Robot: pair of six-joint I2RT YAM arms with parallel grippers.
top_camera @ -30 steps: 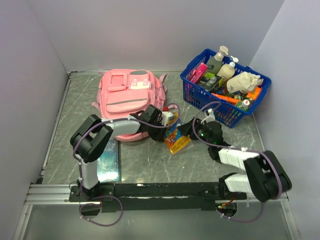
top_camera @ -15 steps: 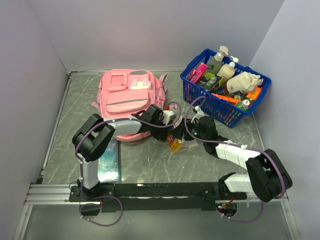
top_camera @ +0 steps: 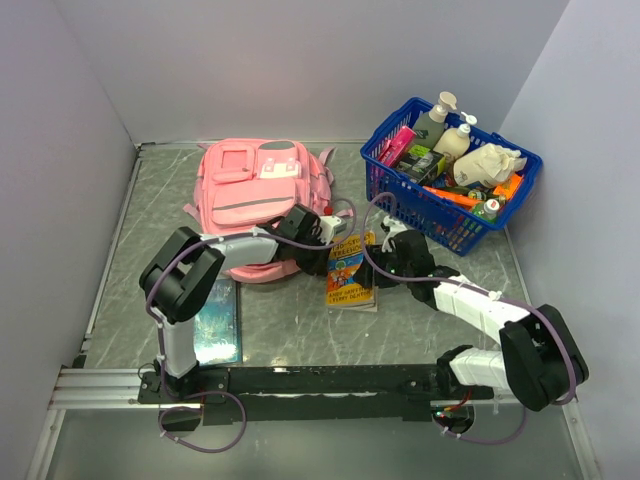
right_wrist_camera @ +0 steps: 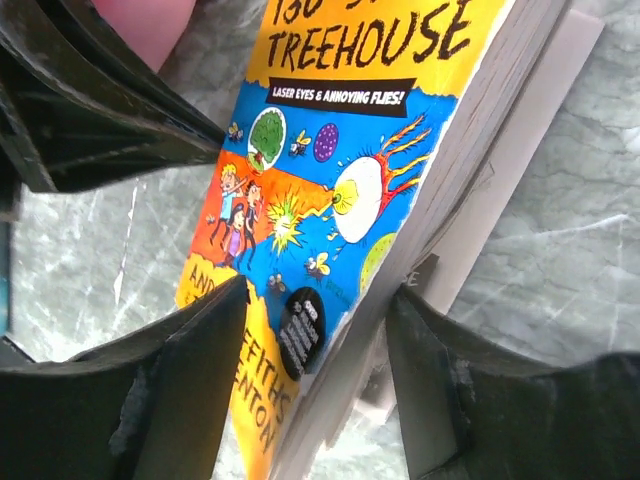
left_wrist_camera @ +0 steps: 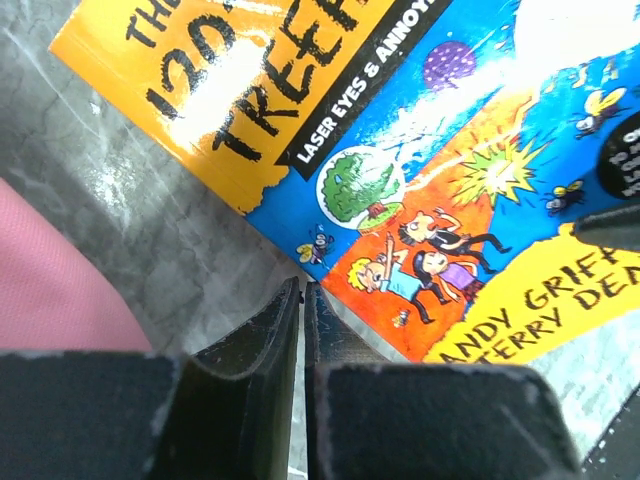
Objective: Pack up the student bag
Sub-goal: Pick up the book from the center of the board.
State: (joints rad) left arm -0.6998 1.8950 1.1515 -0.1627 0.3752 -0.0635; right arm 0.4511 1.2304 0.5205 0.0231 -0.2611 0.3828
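Observation:
The pink student bag (top_camera: 255,190) lies flat at the back left; its fabric also shows in the left wrist view (left_wrist_camera: 50,285). A colourful paperback book (top_camera: 348,272) lies on the table in front of the bag's right corner. My right gripper (top_camera: 380,262) is closing on the book's right edge, one finger on the cover (right_wrist_camera: 330,170) and one against the pages (right_wrist_camera: 315,290). My left gripper (top_camera: 328,240) is shut and empty, its tips (left_wrist_camera: 302,292) right beside the book's left edge (left_wrist_camera: 450,200).
A blue plastic basket (top_camera: 440,215) filled with bottles and packets stands at the back right. A flat teal book (top_camera: 217,322) lies by the left arm's base. A white sheet (right_wrist_camera: 520,130) lies under the paperback. Walls close in the table on three sides.
The book stood on its edge between the grippers half a second ago; it now lies cover up and turned straight. The left gripper moved back towards the bag.

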